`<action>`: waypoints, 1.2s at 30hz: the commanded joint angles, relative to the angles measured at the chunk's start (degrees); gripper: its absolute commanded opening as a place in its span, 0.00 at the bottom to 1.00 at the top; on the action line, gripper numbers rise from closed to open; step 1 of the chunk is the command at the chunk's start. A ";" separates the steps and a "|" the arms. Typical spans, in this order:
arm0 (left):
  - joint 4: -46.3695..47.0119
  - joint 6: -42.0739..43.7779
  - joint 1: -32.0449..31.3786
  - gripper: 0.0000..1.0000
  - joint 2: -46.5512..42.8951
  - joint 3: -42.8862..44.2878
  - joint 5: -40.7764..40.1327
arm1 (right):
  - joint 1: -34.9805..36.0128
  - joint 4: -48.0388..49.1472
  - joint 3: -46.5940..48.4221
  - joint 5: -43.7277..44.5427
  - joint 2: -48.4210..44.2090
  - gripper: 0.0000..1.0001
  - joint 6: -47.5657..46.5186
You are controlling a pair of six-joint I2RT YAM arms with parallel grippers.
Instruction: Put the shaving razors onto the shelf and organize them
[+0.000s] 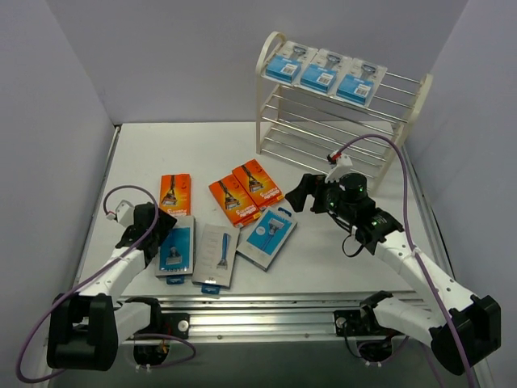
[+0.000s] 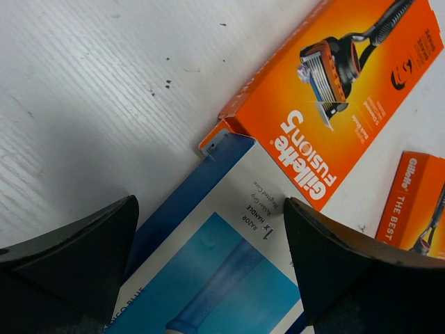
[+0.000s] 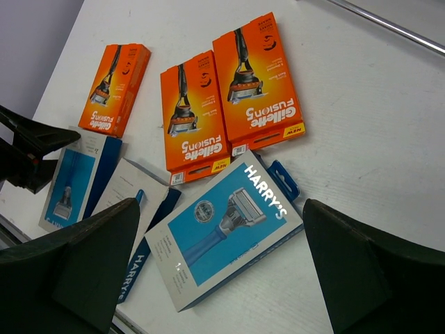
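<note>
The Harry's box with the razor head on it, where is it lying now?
In the top view the Harry's box lies flat on the table near the middle, just nearer than the two adjacent orange boxes, with a white pack at its left.

Left wrist view: blue handle pack (image 2: pixel 222 278) runs off the bottom edge, second orange box (image 2: pixel 417 202) clipped at right. Overhead, print on three top-tier packs (image 1: pixel 320 71) too small to read.

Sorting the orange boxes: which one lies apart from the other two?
The leftmost orange box, lying alone; the other two sit side by side.
</note>
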 commanded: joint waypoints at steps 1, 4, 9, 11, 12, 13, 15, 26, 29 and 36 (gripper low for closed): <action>4.25 0.02 -0.17 0.94 0.43 2.60 4.30 | 0.48 1.10 0.53 1.08 0.45 1.00 -0.41; 6.44 1.78 -0.96 0.94 0.96 3.65 5.79 | 0.39 1.10 0.62 1.17 0.72 1.00 -0.50; 9.86 4.68 -3.51 0.94 5.87 6.20 7.11 | 0.48 0.66 0.79 1.44 0.89 1.00 -0.41; 11.02 5.29 -4.12 0.94 7.72 7.34 8.51 | 0.39 0.57 0.79 1.61 0.81 1.00 -0.50; 11.63 5.38 -4.91 0.94 9.47 7.87 8.96 | 0.48 0.48 0.88 1.61 0.89 1.00 -0.50; 11.90 5.56 -5.35 0.94 10.53 8.31 9.22 | 0.39 0.57 0.71 1.70 0.89 1.00 -0.50; 12.68 6.08 -6.92 0.94 12.90 10.16 9.57 | 0.48 0.57 0.88 1.79 1.33 1.00 -0.59; 14.88 9.16 -13.43 0.94 23.10 19.21 10.63 | 0.48 0.13 1.06 2.58 2.30 1.00 -0.77; 16.20 9.34 -15.01 0.94 26.09 21.23 11.95 | 0.39 -0.04 1.32 2.76 2.91 1.00 -0.94; 17.01 12.50 -16.08 0.94 28.12 23.96 14.41 | 0.48 0.13 1.50 2.32 4.15 0.99 -1.38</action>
